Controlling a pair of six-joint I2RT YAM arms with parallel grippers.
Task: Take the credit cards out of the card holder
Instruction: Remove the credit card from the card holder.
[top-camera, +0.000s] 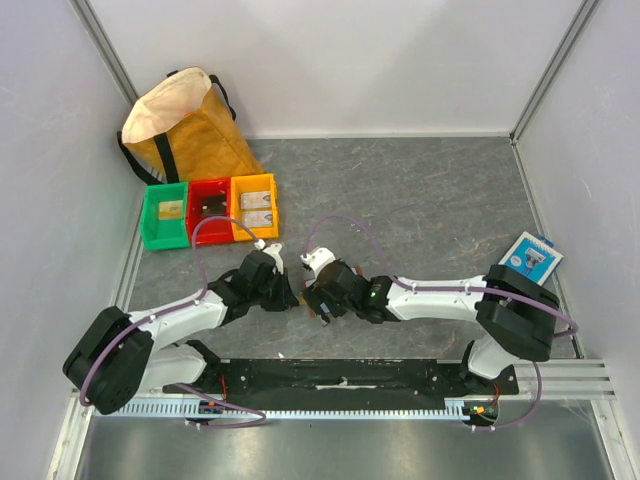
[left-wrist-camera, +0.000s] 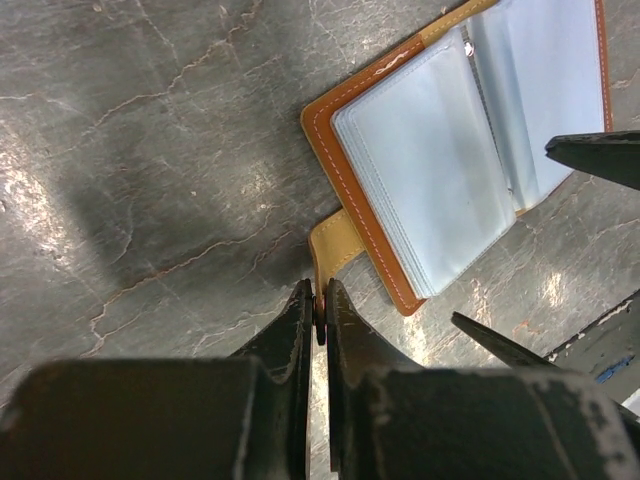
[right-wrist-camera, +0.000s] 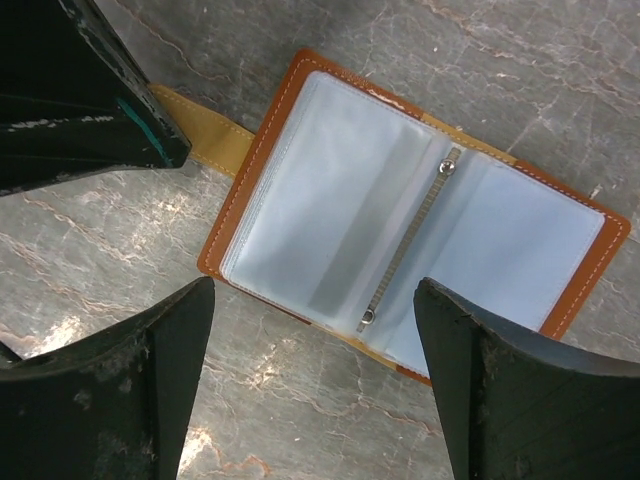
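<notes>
Grey tabletop (top-camera: 420, 190): card holder (right-wrist-camera: 400, 215) is lying open beneath the wide right gripper (right-wrist-camera: 310, 300), left gripper (left-wrist-camera: 320, 300) pinching its strap (left-wrist-camera: 335, 245).

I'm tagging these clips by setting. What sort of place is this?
Probably a robotics lab cell: white partition walls enclose a grey table, two robot arms on a black base plate, coloured bins.

Bright, even light from above — pale glare on the table (left-wrist-camera: 150, 120), soft shadows.
</notes>
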